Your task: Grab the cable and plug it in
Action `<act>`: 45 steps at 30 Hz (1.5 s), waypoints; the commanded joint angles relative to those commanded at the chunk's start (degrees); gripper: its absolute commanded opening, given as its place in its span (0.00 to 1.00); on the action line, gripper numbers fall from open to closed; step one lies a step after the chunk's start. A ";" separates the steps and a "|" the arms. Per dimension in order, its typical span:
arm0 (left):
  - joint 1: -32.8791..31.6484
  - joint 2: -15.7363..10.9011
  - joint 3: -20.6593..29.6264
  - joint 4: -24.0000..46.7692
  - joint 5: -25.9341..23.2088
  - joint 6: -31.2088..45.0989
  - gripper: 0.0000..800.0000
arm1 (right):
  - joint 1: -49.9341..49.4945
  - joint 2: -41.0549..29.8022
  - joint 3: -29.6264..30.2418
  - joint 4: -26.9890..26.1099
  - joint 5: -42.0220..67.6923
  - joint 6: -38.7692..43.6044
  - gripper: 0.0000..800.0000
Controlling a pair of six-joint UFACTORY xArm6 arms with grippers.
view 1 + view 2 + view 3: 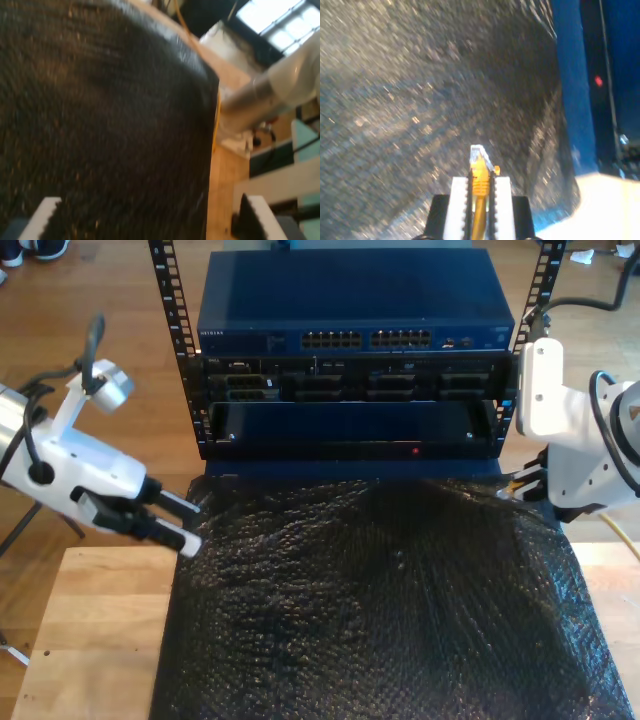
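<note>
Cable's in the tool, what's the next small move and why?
Probably swing my second gripper toward the blue switch and line up with its port row. The cable is clamped, its clear plug sticks out past the fingertips, but it faces the black mat.

My first pincer (145,215) gapes wide; my second pincer (480,187) is clamped.

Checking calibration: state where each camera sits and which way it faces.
Exterior view: high in front, looking down on the black mat and server rack; both arms show.
First wrist view: on my first tool, looking across the mat; its open pads and the second arm show.
Second wrist view: on my second tool, facing the mat; its pads clamp the cable.
All three share the mat.
</note>
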 joint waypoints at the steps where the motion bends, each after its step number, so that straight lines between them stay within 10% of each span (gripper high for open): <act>1: 0.00 -0.44 0.00 1.32 0.00 0.53 1.00 | 0.00 0.18 0.18 -1.14 -0.88 0.53 0.00; 19: 7.47 -6.15 4.22 22.24 -0.09 15.82 1.00 | 4.31 3.52 2.37 -20.57 -9.32 15.12 0.00; 45: 42.02 -6.59 22.68 43.60 -2.99 66.73 1.00 | 6.68 6.24 2.02 -21.36 -9.41 16.35 0.00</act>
